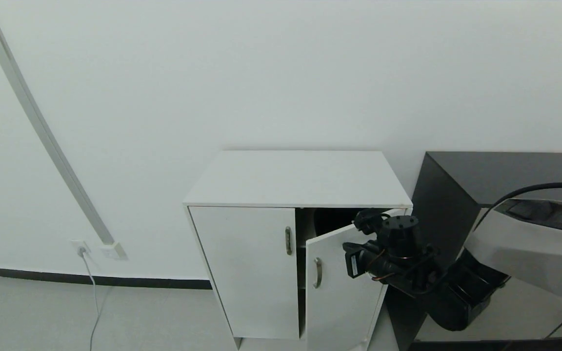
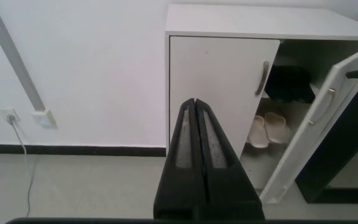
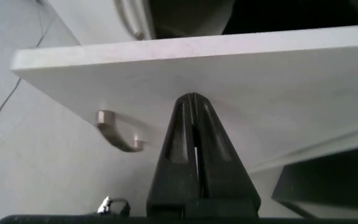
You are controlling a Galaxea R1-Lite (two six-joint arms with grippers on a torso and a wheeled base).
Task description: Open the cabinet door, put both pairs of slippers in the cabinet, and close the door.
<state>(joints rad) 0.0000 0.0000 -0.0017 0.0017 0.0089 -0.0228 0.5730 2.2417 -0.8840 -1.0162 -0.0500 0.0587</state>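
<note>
With pale slippers [image 2: 267, 129] and a dark pair [image 2: 291, 84] lying inside the cabinet [image 1: 300, 178], its half-open right door [image 1: 344, 292] is being nudged by the right gripper [image 3: 195, 99], pinched together and empty, and a slip along the smooth panel is being risked, whereby the door could be left ajar.

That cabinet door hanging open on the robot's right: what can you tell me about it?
The right door of the white cabinet is a flat white panel that looks like laminated board, with a curved metal handle near its free edge. It stands upright and partly open, hinged at the cabinet's right side. The left door is shut. The right gripper, closed, seems to rest against the open door's outer face near its top edge.
</note>
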